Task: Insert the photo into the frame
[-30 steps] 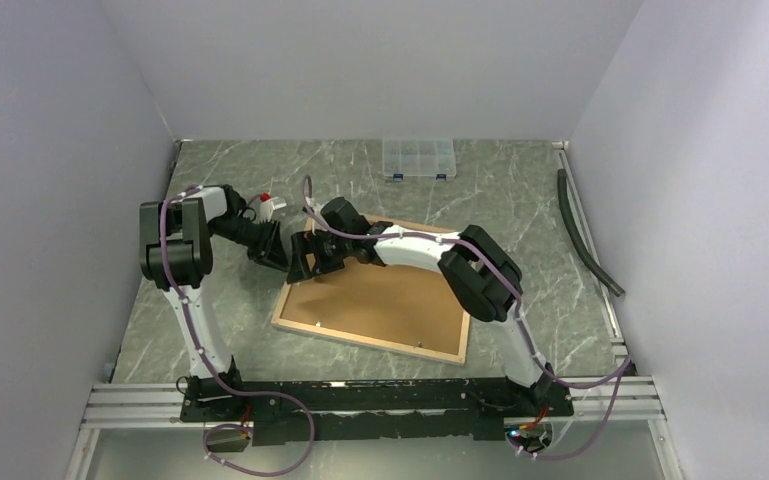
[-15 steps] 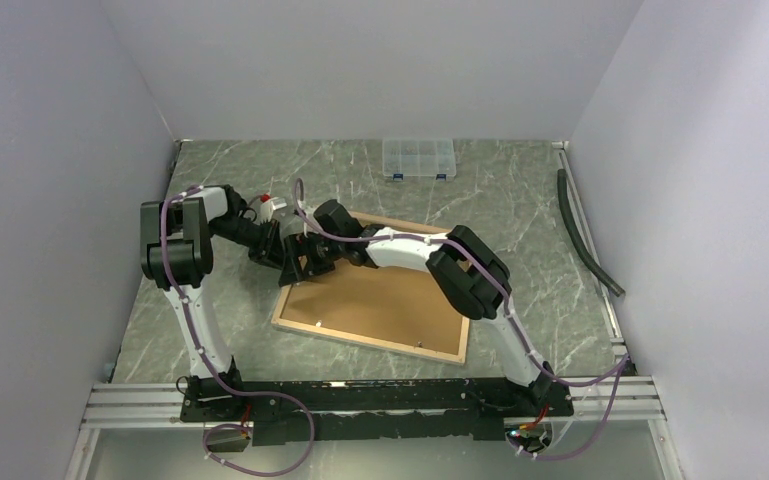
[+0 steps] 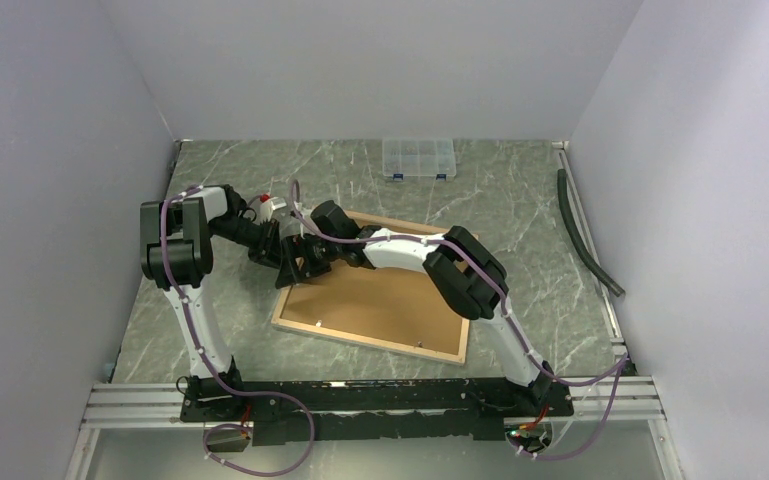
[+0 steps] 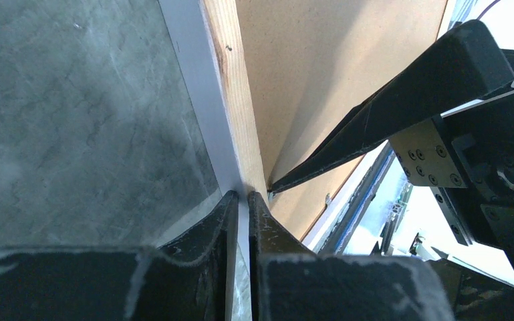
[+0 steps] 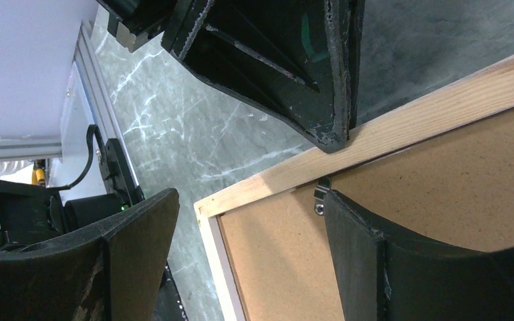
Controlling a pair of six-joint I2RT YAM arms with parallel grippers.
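Observation:
The frame [image 3: 360, 342] lies back up on the table, its light wood border around a brown backing board [image 3: 380, 305]. The photo is hidden. My left gripper [image 3: 280, 262] reaches the frame's left corner region. In the left wrist view its jaws [image 4: 242, 195] are pinched on the frame's [image 4: 230, 87] white-and-wood edge. My right gripper [image 3: 300, 272] hovers over the same end, open. In the right wrist view it [image 5: 250, 197] straddles the frame's [image 5: 441, 107] corner, one fingertip [image 5: 347, 221] beside a small metal clip [image 5: 319, 197] on the backing board [image 5: 287, 267].
A clear plastic compartment box [image 3: 418, 158] stands at the back of the table. A black hose [image 3: 585, 235] lies along the right wall. A small red-and-white object [image 3: 267, 205] sits by the left arm's wrist. Grey walls enclose three sides.
My left gripper has closed down onto the frame's edge. The right gripper has slid left along the frame toward its left corner, staying open.

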